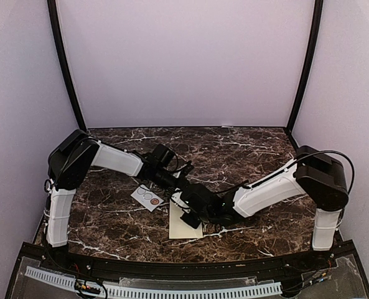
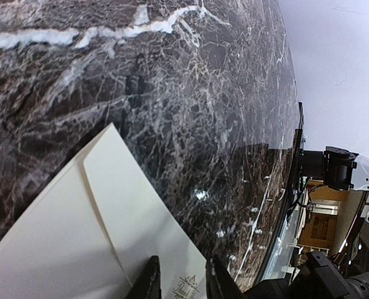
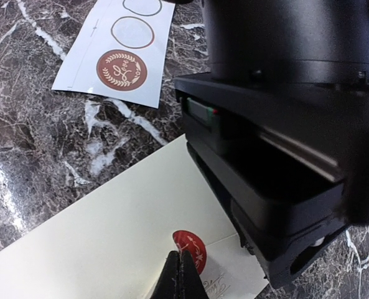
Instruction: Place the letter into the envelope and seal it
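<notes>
- Sealing is in hand: a red seal (image 3: 189, 245) lies at the flap edge of the envelope (image 1: 185, 224), which lies flat on the table near the sticker sheet (image 3: 78, 68)
- The letter shows nowhere as a loose sheet, so I judge it is inside; script-printed paper beside the seal may be it, I cannot tell
- Next, press the seal flat across flap and body
- Right gripper (image 3: 181, 277): tips pressed together, touching the seal's edge
- Left gripper (image 2: 181, 283): jaws partly spread over the envelope, pinching nothing visible
</notes>
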Controlling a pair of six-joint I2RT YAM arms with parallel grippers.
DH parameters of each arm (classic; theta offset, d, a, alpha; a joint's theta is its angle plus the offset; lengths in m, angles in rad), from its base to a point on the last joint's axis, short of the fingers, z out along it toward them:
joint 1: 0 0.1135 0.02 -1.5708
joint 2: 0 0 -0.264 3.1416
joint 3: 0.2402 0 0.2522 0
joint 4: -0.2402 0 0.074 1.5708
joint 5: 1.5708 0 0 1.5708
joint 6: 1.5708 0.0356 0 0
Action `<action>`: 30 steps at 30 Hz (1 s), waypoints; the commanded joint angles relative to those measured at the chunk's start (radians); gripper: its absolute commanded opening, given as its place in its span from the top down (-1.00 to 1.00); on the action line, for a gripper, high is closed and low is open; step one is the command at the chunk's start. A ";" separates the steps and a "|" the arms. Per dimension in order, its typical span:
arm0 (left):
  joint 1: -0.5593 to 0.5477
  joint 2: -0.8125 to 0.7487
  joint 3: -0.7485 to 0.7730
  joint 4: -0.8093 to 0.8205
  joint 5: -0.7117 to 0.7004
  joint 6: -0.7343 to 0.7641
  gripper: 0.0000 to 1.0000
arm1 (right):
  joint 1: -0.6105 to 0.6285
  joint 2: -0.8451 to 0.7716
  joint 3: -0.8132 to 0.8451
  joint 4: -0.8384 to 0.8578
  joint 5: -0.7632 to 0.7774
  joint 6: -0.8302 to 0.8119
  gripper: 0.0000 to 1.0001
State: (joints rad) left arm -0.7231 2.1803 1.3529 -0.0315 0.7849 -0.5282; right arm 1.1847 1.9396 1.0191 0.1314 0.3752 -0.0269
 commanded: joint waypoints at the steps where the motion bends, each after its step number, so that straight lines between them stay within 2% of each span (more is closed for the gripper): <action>1: 0.002 0.009 -0.028 -0.069 -0.025 0.006 0.50 | 0.009 0.027 0.031 0.003 -0.025 -0.008 1.00; 13: 0.003 0.010 -0.026 -0.073 -0.026 0.008 0.49 | 0.008 0.028 0.045 -0.029 -0.090 0.009 0.97; 17: 0.002 0.009 -0.026 -0.075 -0.028 0.010 0.49 | 0.008 -0.007 0.023 -0.018 -0.129 0.020 0.70; 23: 0.003 0.008 -0.025 -0.080 -0.034 0.015 0.49 | 0.008 -0.077 -0.014 -0.006 -0.204 0.027 0.19; 30: 0.003 0.002 -0.015 -0.080 -0.024 0.025 0.49 | 0.005 -0.234 -0.072 -0.008 -0.267 0.100 -0.11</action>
State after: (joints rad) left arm -0.7227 2.1803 1.3529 -0.0349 0.7876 -0.5266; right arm 1.1851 1.8187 0.9798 0.1024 0.1635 0.0216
